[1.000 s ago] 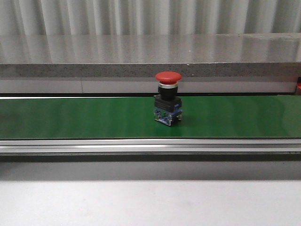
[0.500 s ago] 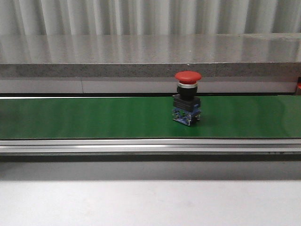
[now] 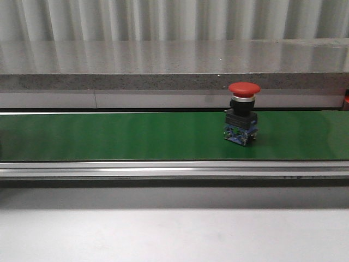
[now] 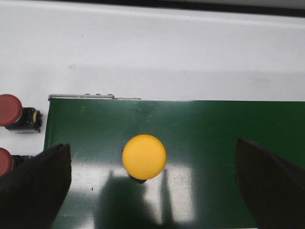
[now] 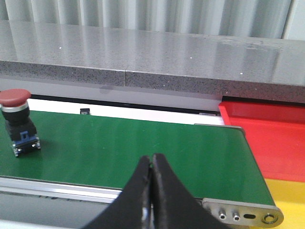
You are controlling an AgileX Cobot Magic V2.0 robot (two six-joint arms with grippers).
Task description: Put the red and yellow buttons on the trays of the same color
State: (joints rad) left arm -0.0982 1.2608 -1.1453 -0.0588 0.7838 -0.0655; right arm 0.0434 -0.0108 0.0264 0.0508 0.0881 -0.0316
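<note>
A red button with a black and blue base stands upright on the green belt, right of the middle; the right wrist view shows the same red button far from the belt's end. A yellow button stands on the belt in the left wrist view, between the wide-apart fingers of my open left gripper, touching neither. My right gripper is shut with nothing in it, above the belt's near edge. A red tray and a yellow tray lie past the belt's end.
Two more red buttons lie on the white surface off the belt's end in the left wrist view. A grey stone ledge runs behind the belt, and a metal rail along its front.
The red button has travelled to the right along the belt, from the middle to right of the middle.
</note>
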